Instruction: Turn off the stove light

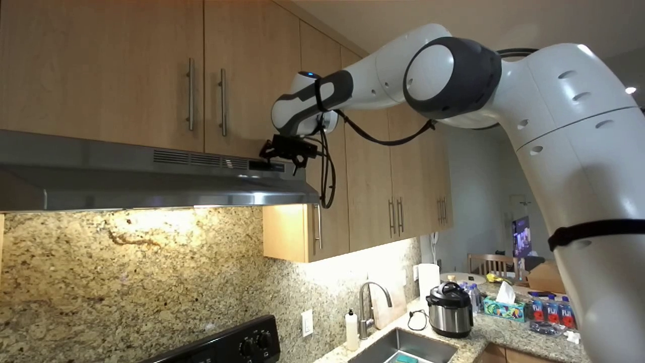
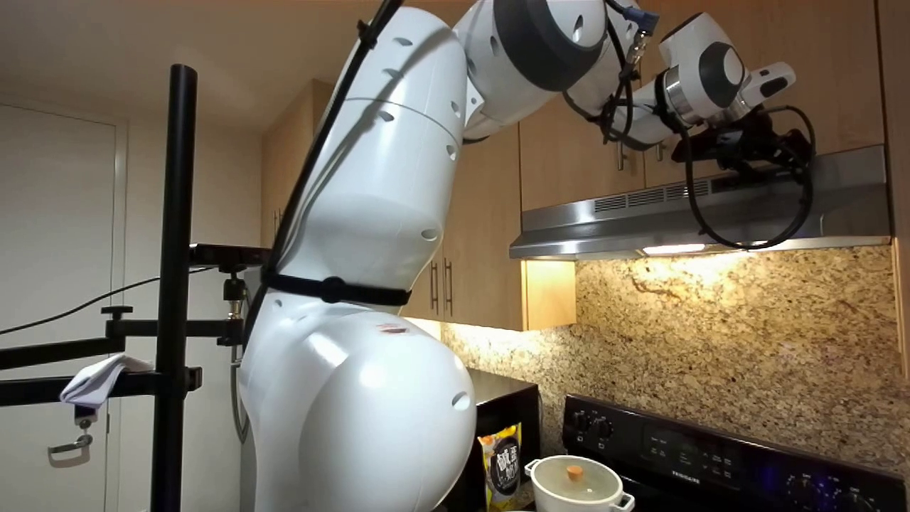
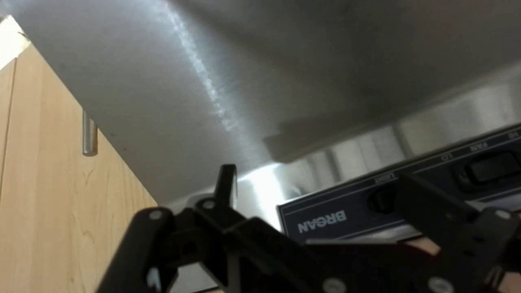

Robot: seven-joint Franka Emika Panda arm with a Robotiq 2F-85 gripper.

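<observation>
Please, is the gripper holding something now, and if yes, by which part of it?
Nothing is held: in the wrist view, the gripper stands open, with no object clasped.

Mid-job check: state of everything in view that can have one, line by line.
Gripper: open
Stove light: on
Light switch: partly hidden, setting unclear
Fan switch: setting unclear
Cabinet doors: shut
Stove knobs: settings unreadable
Pot lid: on
Cooker lid: on
Faucet: no flow visible
Screen: lit
</observation>
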